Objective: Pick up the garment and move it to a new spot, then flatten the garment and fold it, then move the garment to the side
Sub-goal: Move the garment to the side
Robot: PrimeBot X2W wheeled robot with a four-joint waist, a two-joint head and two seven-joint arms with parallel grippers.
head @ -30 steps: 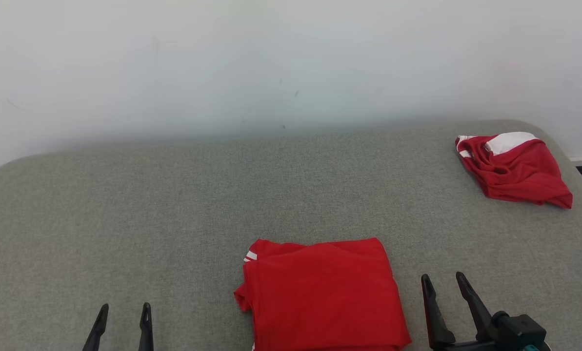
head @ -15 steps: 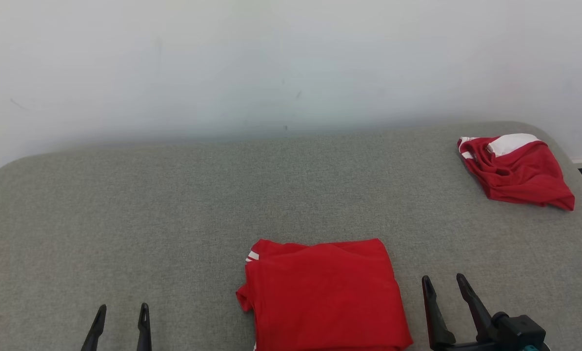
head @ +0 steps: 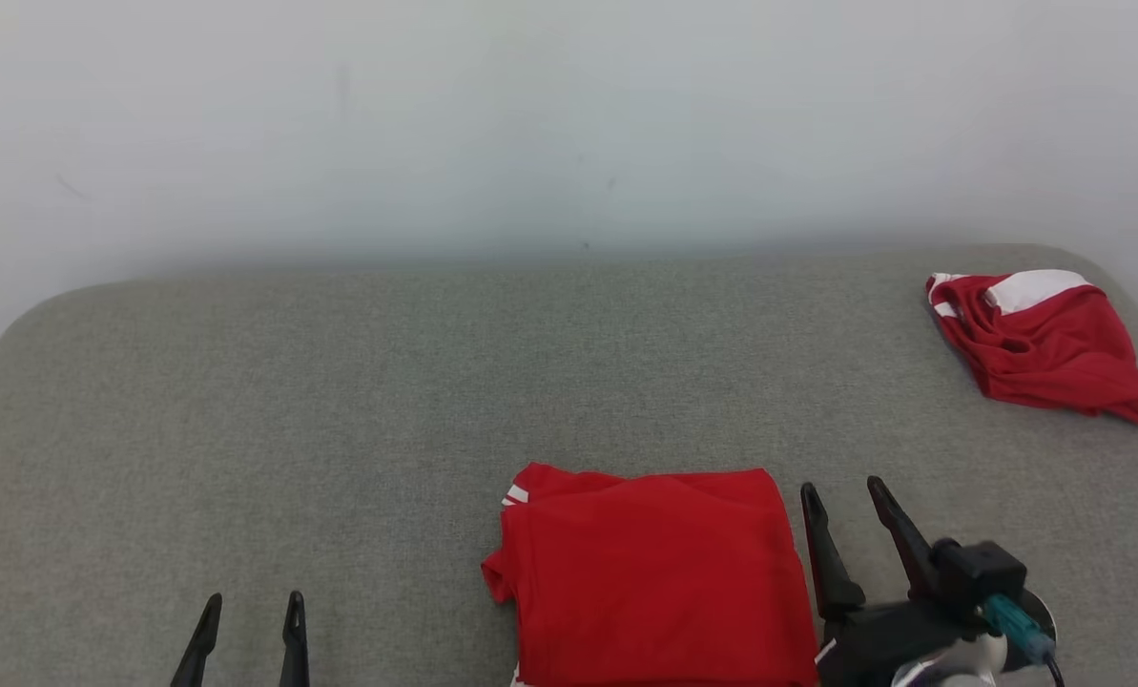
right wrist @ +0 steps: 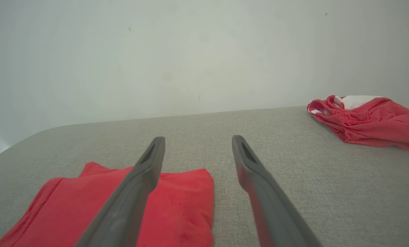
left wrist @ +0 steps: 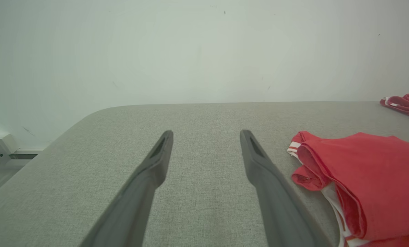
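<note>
Garment, folded, is lying on table between left gripper and right gripper, both gaping empty. Soft, light, layers probably sliding: you are wanting grip through whole right edge.

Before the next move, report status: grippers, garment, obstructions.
Left gripper open, empty. Right gripper open, empty, beside the folded red garment, at its right edge. Crumpled red-and-white garment sits far right, apart.

Folded garment on the padded surface's near edge; crumpled garment far right.
</note>
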